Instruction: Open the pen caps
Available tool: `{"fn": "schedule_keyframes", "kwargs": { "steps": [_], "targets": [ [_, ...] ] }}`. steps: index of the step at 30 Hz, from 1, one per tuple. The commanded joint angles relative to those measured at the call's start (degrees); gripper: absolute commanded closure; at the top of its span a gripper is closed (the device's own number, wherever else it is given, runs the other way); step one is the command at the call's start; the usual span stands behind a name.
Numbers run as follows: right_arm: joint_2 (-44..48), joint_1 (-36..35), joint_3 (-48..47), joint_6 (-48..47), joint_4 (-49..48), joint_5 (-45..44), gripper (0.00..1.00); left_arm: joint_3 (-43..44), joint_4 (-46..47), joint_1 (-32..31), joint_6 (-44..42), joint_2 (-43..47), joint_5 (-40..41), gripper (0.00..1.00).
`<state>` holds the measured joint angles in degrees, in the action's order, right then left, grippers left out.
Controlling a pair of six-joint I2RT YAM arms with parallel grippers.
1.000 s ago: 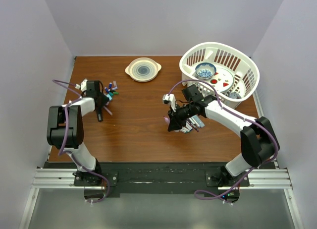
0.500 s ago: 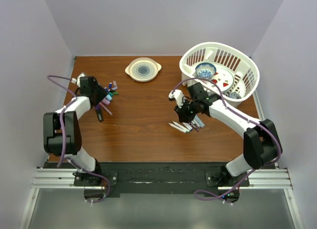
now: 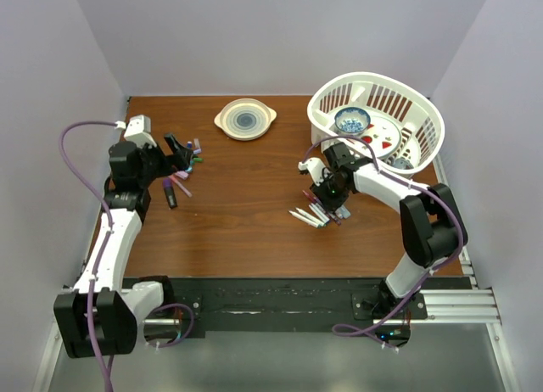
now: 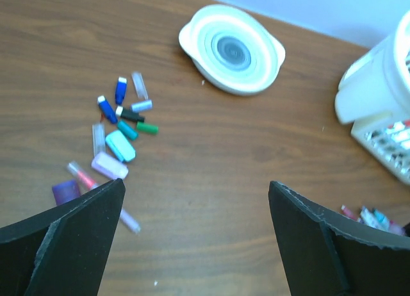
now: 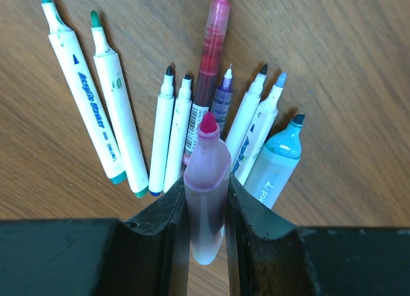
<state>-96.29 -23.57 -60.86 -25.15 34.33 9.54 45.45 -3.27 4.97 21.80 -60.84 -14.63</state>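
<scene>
wide apart on l gripper (image 4: 195, 203), hovering over loose pen caps (image 4: 120, 126) strewn on table (image 4: 211, 161), left side. clamped w/ r gripper (image 5: 206, 203) on uncapped pink marker (image 5: 206, 168), over row of bare-tipped pens (image 5: 115, 116).

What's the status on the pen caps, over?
Left claw open beside loose small coloured plastic caps. Right claw shut on uncapped pink-tipped marker. White slatted plastic basket just beyond it.
</scene>
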Motion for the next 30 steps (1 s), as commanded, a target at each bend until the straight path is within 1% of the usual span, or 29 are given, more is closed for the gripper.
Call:
{"fn": "schedule_keyframes", "kwargs": {
  "steps": [1,4,7,11,16,19,20,21,23,24,26,27,30],
  "targets": [
    [-0.2,0.1,-2.7,-0.4,0.9,-0.8,0.8,-2.7,-1.2,0.2,-5.2,2.8,-2.2,0.0],
    [-0.7,0.0,-2.8,-0.4,1.2,-0.7,0.71,-2.1,-1.5,0.3,-5.2,2.1,-2.7,0.0],
    [-0.9,0.1,-2.9,-0.4,1.3,-0.8,0.68,-1.9,-1.8,0.3,-5.0,1.2,-3.3,0.0],
    [-1.3,0.1,-2.9,-0.6,1.4,-0.5,0.66,-1.9,-1.8,0.3,-4.8,1.1,-3.5,0.0],
    [-1.2,0.2,-3.1,-0.7,1.6,-0.1,0.66,-2.0,-1.7,0.3,-4.7,0.6,-3.7,0.0],
    [0.2,0.1,-3.3,-1.0,2.1,1.3,0.65,-2.8,-1.5,0.4,-2.8,-0.7,-3.0,0.0],
    [0.7,0.2,-3.3,-1.3,2.4,2.0,0.64,-3.3,-1.5,0.4,-0.7,-2.2,-2.4,0.0],
    [1.3,0.3,-3.3,-1.6,2.5,3.2,0.59,-3.4,-1.5,0.5,0.0,-3.2,-3.0,0.0],
    [3.3,0.3,-3.1,-1.9,2.5,4.1,0.54,-2.1,-2.9,0.7,1.0,-6.5,-4.2,0.0],
    [4.1,0.5,-3.1,-2.1,2.5,5.6,0.49,-1.5,-3.3,0.7,1.2,-7.3,-3.8,0.0],
    [6.5,0.6,-2.9,-2.6,2.6,6.9,0.46,-1.2,-4.5,0.8,1.8,-8.8,-2.5,0.0],
    [7.2,0.8,-2.9,-2.7,2.6,7.7,0.43,-1.3,-4.6,0.8,2.4,-9.1,-1.4,0.0],
    [10.1,1.3,-2.7,-3.8,2.7,10.9,0.4,-1.3,-5.8,0.8,4.7,-11.1,3.1,0.03]
  ]
}}
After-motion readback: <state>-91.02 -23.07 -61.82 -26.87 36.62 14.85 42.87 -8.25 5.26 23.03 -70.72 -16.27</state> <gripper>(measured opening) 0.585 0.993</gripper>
